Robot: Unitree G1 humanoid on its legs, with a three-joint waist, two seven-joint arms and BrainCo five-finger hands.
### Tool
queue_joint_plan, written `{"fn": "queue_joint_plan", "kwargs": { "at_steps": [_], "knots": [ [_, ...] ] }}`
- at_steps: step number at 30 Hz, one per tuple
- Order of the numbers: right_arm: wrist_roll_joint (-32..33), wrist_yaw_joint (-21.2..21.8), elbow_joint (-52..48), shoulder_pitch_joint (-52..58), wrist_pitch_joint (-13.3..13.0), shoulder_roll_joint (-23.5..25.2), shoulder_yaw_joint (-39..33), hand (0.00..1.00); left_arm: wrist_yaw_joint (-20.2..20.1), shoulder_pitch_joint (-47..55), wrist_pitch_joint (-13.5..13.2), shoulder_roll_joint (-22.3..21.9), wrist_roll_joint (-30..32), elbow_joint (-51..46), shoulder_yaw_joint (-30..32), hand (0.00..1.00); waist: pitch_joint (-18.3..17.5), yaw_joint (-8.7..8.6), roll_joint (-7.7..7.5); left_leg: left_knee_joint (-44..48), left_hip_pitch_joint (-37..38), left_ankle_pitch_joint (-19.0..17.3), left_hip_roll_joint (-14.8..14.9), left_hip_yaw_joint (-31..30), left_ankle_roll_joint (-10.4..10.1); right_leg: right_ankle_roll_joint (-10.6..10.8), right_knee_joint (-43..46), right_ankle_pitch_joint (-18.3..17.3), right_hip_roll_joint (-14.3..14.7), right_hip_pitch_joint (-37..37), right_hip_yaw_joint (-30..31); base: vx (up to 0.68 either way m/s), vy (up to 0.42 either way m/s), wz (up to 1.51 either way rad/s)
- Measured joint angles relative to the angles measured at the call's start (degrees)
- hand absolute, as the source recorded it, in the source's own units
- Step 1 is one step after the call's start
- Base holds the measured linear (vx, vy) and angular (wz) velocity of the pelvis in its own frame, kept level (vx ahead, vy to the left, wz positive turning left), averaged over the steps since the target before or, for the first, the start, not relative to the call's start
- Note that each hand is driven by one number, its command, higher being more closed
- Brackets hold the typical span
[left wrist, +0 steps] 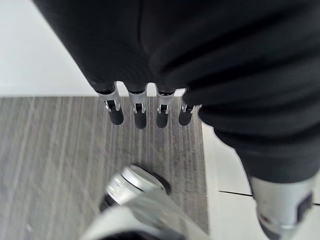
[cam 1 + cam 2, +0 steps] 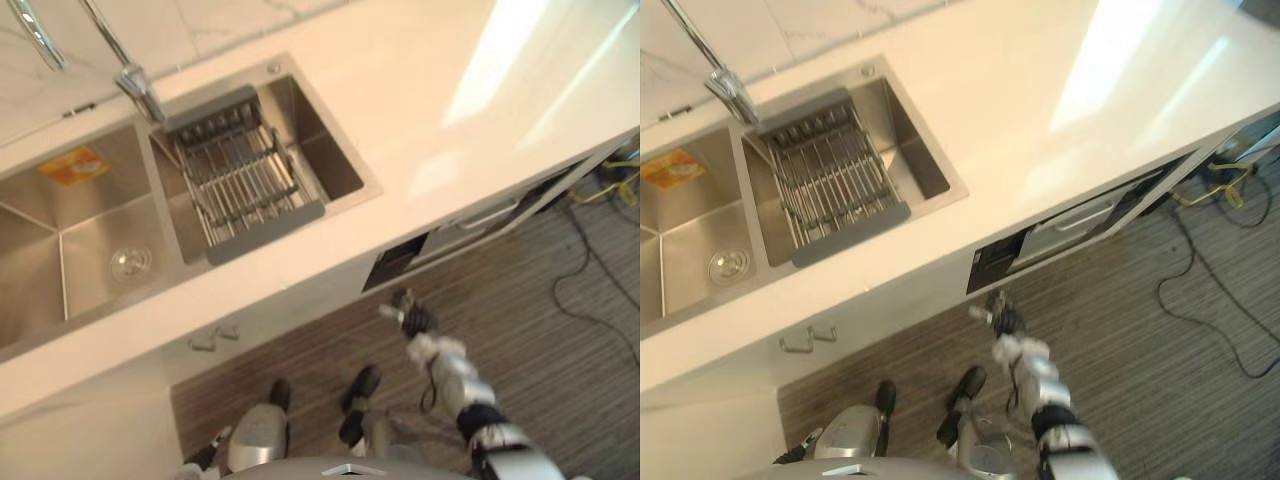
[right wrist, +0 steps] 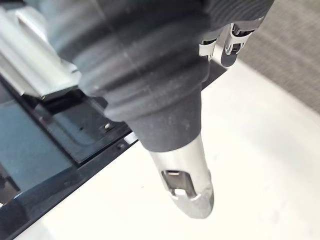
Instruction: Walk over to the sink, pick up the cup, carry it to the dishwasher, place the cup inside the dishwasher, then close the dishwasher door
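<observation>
my two head eyes look steeply down from above the counter (image 2: 420, 120), a little askew, and share the sink (image 2: 90, 250), the dishwasher (image 2: 1080, 225) front under its edge and the striped floor (image 2: 540, 350). my left wrist camera peers past the left hand (image 1: 140, 112) straight at the floor, very close. my right wrist camera hugs the right hand (image 3: 150, 85), facing the dishwasher's dark front.
</observation>
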Motion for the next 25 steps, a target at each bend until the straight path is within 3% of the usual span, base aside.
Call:
{"fn": "queue_joint_plan", "kwargs": {
  "at_steps": [3, 7, 11, 15, 17, 19, 21, 22, 23, 24, 25],
  "knots": [
    [-2.5, -0.5, 5.8, 4.1, -1.0, 2.7, -4.6, 0.00, -5.1, -0.5, 0.6, 1.0, -10.2, 0.0, 0.0, 0.00, -2.6, -1.77, -2.17, 0.0, 1.2, -0.6, -0.1, 1.7, 0.6, 0.5, 0.0, 0.0, -0.4, 0.9, 0.3, 0.08, 0.119, -0.09],
    [-3.7, 0.4, 12.1, 7.2, -1.3, 2.9, -11.1, 0.00, -7.8, -0.9, 1.2, 1.1, -16.1, 0.1, -0.2, 0.00, -3.4, -2.32, -2.59, -1.3, 5.5, -0.7, 0.0, 3.2, 0.7, 1.3, 0.0, -0.3, -1.1, 5.2, -0.4, 0.07, 0.107, 0.11],
    [-7.2, 1.6, 14.4, 8.6, -0.5, 4.2, -11.2, 0.00, -8.9, 0.1, -1.6, 0.9, -15.5, 0.0, -0.2, 0.00, -3.7, -2.56, -2.78, -1.7, 6.3, 0.2, 0.3, 5.7, 0.5, 2.3, 0.3, -0.6, -2.4, 7.9, -3.6, 0.05, 0.083, 0.50],
    [-8.5, 2.2, 15.4, 11.1, 2.2, 4.9, -11.6, 0.00, -10.7, 2.5, -1.4, 1.3, -11.5, 0.0, 0.3, 0.00, -5.3, -4.06, -3.33, -0.9, 6.4, 2.6, 3.0, 24.6, 0.8, 5.4, 0.4, -1.0, -6.3, 12.3, -11.9, 0.06, 0.124, 1.04],
    [-9.5, 2.0, 15.3, 10.9, 3.3, 5.0, -11.5, 0.00, -12.6, 3.2, -0.9, 1.2, -10.1, -0.3, 0.5, 0.00, -5.4, -2.91, -3.51, -1.0, 6.5, 2.6, 1.4, 24.5, 1.6, 6.5, 0.4, -0.4, -7.6, 13.2, -12.7, 0.08, 0.221, 0.61],
    [-10.2, 0.7, 15.0, 10.8, 3.4, 5.6, -11.5, 0.00, -13.0, 3.6, 0.0, 1.4, -7.3, -0.9, 0.5, 0.00, -5.8, -2.79, -3.94, -3.0, 6.7, 3.5, -0.5, 23.2, 2.6, 6.8, 0.8, -0.4, -9.2, 13.1, -12.9, 0.07, 0.210, 0.31],
    [-10.2, -1.3, 14.3, 10.7, 3.3, 5.4, -11.7, 0.00, -14.2, 3.4, 1.4, 1.8, -4.1, -1.2, 0.6, 0.00, -5.7, -3.19, -4.63, -6.8, 7.7, 3.6, -2.5, 21.3, 3.6, 8.4, 12.9, -4.3, -14.8, 9.4, -12.7, 0.11, 0.225, 0.34],
    [-10.3, -1.8, 13.7, 10.7, 3.3, 4.9, -12.0, 0.00, -14.5, 3.4, 1.8, 2.0, -3.3, -1.2, 0.4, 0.00, -5.5, -3.48, -5.04, -7.3, 7.9, 3.7, -2.9, 20.8, 3.8, 7.3, 18.3, -5.5, -17.0, 7.8, -11.6, 0.12, 0.215, 0.52],
    [-10.4, -2.1, 12.8, 10.7, 3.2, 4.1, -13.2, 0.00, -15.2, 3.5, 2.6, 2.4, -2.2, -1.2, 0.0, 0.00, -5.5, -4.06, -5.04, -7.4, 8.1, 4.2, -3.6, 19.0, 4.4, 4.5, 30.0, -6.0, -21.2, 3.5, -6.3, 0.12, 0.178, 0.82],
    [-12.6, -2.1, 13.0, 10.6, 2.8, 3.6, -13.7, 0.00, -16.4, 3.4, 2.8, 3.7, -1.7, -1.6, -1.2, 0.00, -5.0, -4.84, -5.05, -6.5, 8.2, 4.7, -4.0, 16.1, 5.4, 4.2, 37.7, -6.8, -22.6, -0.3, 1.3, 0.15, 0.164, 0.95],
    [-13.5, -1.8, 13.0, 10.6, 2.6, 3.5, -13.8, 0.00, -17.1, 3.1, 3.3, 4.6, -1.7, -1.7, -1.9, 0.00, -5.0, -5.27, -5.29, -6.2, 8.2, 4.7, -3.6, 14.7, 5.4, 5.4, 38.0, -9.4, -21.3, -0.8, 4.5, 0.08, 0.037, 0.69]
  ]
}}
